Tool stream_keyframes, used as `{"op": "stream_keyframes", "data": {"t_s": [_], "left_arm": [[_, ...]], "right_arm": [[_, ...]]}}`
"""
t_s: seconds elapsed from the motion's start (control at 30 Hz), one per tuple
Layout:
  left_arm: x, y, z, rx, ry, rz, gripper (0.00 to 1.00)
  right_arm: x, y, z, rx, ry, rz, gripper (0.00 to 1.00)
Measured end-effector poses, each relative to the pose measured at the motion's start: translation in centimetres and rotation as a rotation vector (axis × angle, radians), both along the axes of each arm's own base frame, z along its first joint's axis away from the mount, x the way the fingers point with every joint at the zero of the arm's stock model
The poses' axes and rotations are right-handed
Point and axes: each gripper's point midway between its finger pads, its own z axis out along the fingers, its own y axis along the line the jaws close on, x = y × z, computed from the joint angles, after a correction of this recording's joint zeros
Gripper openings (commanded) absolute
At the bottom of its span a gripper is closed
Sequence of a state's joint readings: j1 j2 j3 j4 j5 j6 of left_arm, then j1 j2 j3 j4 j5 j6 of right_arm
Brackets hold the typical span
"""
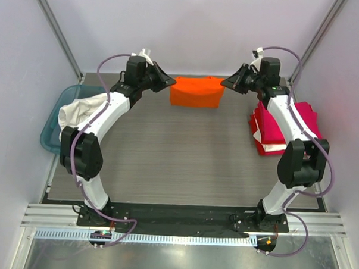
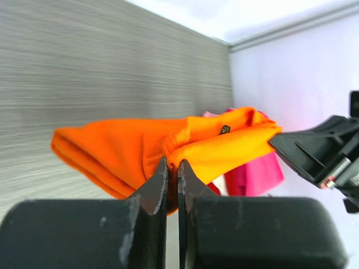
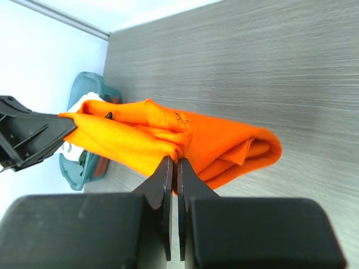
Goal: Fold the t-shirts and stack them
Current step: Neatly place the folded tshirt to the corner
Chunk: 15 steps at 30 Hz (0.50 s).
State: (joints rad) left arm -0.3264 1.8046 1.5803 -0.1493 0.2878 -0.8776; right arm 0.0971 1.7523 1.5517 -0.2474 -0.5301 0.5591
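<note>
I counted one orange t-shirt (image 1: 196, 92) at the upper centre of the overhead frame. At the right sat one stack (image 1: 304, 119) of magenta-red cloth with a white layer showing; it held perhaps two or three shirts, though I could not tell. At the left I saw one teal tub (image 1: 49, 133) with one white garment (image 1: 73, 112) in it. There were two arms: the left arm (image 1: 109, 112) and the right arm (image 1: 284, 118).

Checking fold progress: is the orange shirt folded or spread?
Folded. The orange shirt is a compact rectangle held between the left gripper and right gripper; both wrist views show doubled layers.
</note>
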Motion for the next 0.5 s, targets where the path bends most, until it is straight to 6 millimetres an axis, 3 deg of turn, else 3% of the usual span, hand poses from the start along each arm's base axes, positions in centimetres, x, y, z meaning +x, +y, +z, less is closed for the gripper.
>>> {"op": "stream_keyframes", "data": {"t_s": [0.27,0.37,0.5], "left_arm": [[-3.1,-4.4,3.2,-0.015,-0.047,-0.086,0.0],[-4.9,-7.4,4.8,-0.024,-0.071,-0.137,0.0],[-8.3,-12.3,8.5,-0.061,-0.14,-0.215,0.0]], "right_arm": [[-2.6,-4.7,4.0,0.025,-0.042,-0.096,0.01],[-3.8,-7.8,6.1,0.029,-0.064,-0.172,0.01],[-6.1,-13.0,8.8,0.01,-0.088,-0.323,0.01]]}}
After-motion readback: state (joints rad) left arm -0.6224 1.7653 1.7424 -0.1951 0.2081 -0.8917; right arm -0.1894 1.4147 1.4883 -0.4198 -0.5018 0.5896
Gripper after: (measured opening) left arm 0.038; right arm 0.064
